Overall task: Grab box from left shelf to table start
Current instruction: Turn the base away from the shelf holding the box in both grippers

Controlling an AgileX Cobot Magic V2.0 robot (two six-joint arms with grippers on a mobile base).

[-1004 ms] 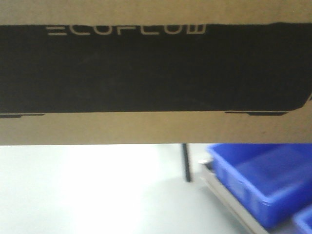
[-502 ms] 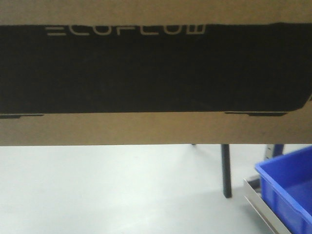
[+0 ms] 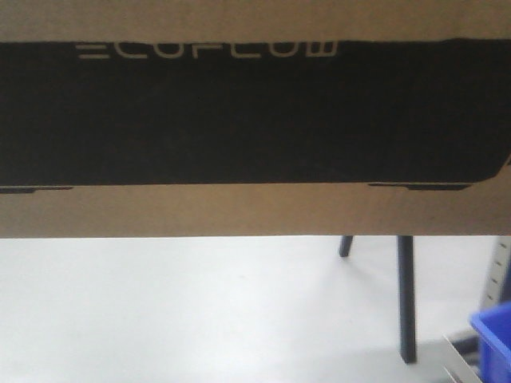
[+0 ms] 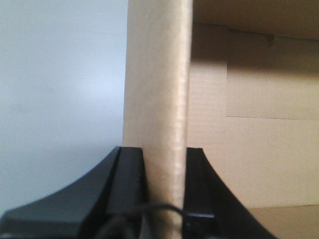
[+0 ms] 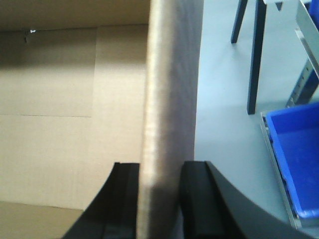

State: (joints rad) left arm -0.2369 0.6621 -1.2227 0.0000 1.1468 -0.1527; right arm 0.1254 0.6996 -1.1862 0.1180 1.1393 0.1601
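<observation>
Front view: box (image 3: pixel 255 211) fills the top half, black ECOFLOW panel (image 3: pixel 239 112) facing the camera, pale floor (image 3: pixel 160 311) under its lower edge. Grippers show in the wrist views only: left gripper (image 4: pixel 162 194) pinches one upright box wall, right gripper (image 5: pixel 159 199) pinches the opposite wall, bare cardboard interior beside each. Right of the box: dark legs (image 5: pixel 255 55), blue bin (image 5: pixel 296 159) on a metal rail (image 5: pixel 273 154), well apart from the box.
</observation>
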